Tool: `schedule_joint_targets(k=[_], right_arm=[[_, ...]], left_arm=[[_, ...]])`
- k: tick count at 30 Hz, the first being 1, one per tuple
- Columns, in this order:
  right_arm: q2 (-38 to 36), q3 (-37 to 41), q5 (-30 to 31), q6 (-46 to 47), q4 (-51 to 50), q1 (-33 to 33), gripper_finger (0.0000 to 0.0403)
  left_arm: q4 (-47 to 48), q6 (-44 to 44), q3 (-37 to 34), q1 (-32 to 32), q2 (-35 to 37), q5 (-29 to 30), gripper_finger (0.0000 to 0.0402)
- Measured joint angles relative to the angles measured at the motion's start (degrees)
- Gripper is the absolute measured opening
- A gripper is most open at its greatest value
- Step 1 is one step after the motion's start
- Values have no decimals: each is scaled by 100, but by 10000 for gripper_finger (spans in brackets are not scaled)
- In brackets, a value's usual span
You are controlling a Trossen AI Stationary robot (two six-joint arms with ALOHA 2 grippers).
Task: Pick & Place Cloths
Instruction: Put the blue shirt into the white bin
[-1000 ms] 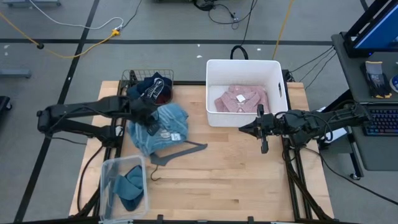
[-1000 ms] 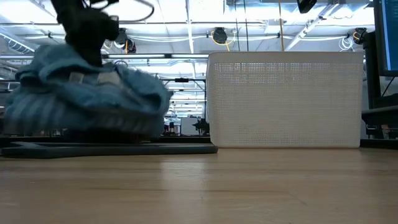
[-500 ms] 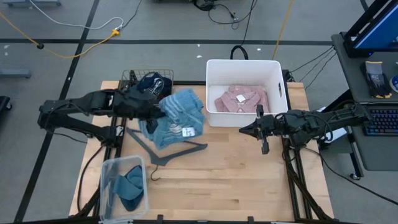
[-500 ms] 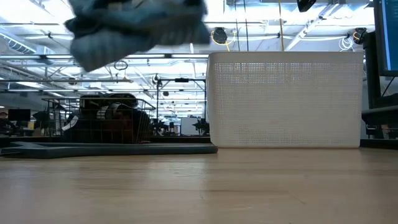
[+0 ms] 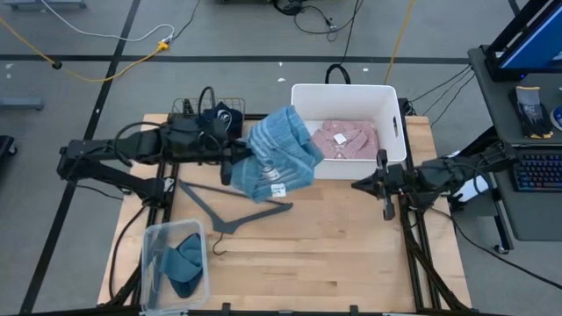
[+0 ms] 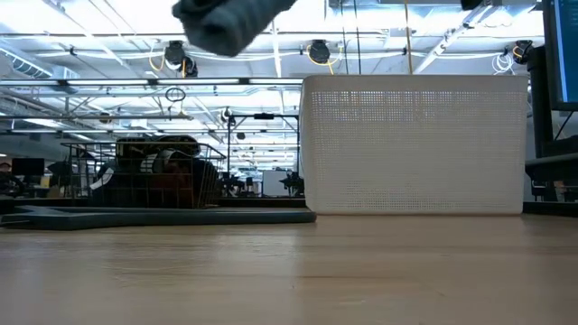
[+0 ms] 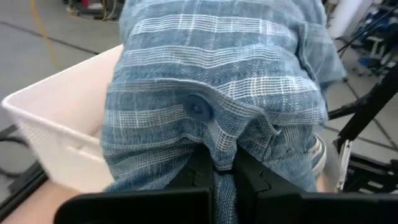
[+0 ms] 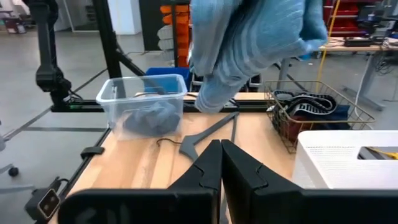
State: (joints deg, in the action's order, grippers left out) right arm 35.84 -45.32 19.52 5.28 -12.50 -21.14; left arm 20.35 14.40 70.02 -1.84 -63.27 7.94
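Observation:
My left gripper is shut on a light blue checked garment, held in the air beside the left wall of the white bin. The garment also shows high in the low view and in the right wrist view. A pink checked shirt lies inside the bin. My right gripper is shut and empty, at the table's right side in front of the bin. My left gripper pinches a bunched fold of the garment between its two fingers, coming about level from the table's left. How many layers it has, I cannot tell. The garment is lifted clear of the table and hangs bunched around and below the fingers.
A grey hanger lies on the table under the garment. A wire basket with dark garments stands at the far left. A clear plastic box holding a teal cloth stands at the near left.
My left gripper has risen and gone toward the table's right edge and the white bin, carrying the blue garment, which has lifted clear of the table and off the hanger. The hanger has stayed on the table. My right gripper has drawn back a little toward the right edge.

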Motion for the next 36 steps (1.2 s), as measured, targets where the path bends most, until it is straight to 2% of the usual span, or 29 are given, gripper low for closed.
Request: schedule_joint_targets(k=[12, 18, 25, 28, 31, 36], right_arm=[[-93, 0, 32, 86, -205, -286, 0], [-90, 9, 579, 546, -640, -486, 0], [-90, 405, 1083, 957, -557, -675, 0], [-83, 625, 1092, 1214, -473, -676, 0], [-79, 821, 1092, 1229, -60, -674, 0], [-82, 870, 1077, 1060, 214, -674, 0]], left_arm=[[-3080, -422, 0, -577, -967, -677, 10], [-4188, -247, 0, -928, -1389, -841, 10], [-5444, 172, 5, -1184, -1854, -836, 10], [-5598, 254, 228, -1234, -2128, -790, 10], [-5447, 117, 736, -1236, -2530, -805, 10], [-4135, -602, 1933, -1242, -3270, -857, 10]])
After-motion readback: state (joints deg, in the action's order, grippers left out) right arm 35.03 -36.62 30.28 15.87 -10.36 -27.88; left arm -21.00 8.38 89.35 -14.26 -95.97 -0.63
